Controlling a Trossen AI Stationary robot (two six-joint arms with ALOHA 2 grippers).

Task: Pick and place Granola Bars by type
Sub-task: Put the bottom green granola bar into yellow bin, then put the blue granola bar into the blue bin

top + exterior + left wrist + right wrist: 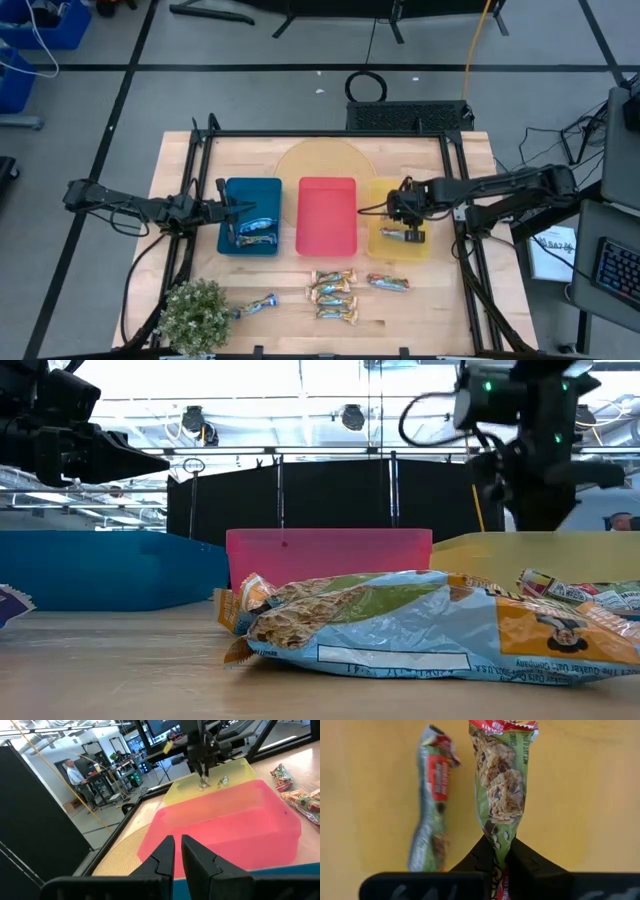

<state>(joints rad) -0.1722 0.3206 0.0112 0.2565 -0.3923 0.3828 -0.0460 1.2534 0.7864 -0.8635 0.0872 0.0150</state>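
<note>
on the table's (420,300) left front corner, a small green plant (192,314). just right of it, one blue-and-white bar (255,305) lying alone on the wood.

left end effector (236,212) over the blue tray (250,190), fingers (160,861) nearly together with a thin gap, nothing between them. two blue-and-white bars (257,232) in that tray, near its front half, just beside the fingertips.

red tray (327,200) in the middle, between the blue and yellow ones, with no bars seen inside. in front of it on the table, a cluster of light-blue-and-orange bars (333,293), touching or overlapping one another; exact count hard to tell. in the low view, one of these (420,628) fills the foreground. right of the cluster, a red-and-green bar (388,283) on its own, in front of the yellow tray (380,195).

right end effector (410,228) inside the yellow tray, fingers clamped on the end of a red-and-green bar (501,785), wrapper pinched and crumpled between them. a second red-and-green bar (431,805) just beside the held one, lying on the tray floor, apart from it and roughly parallel. cannot tell whether the held bar touches the tray floor.

a round tan mat (322,160) under the back of the trays. beyond the table, in the left wrist view, a person (75,770) standing by desks.
</note>
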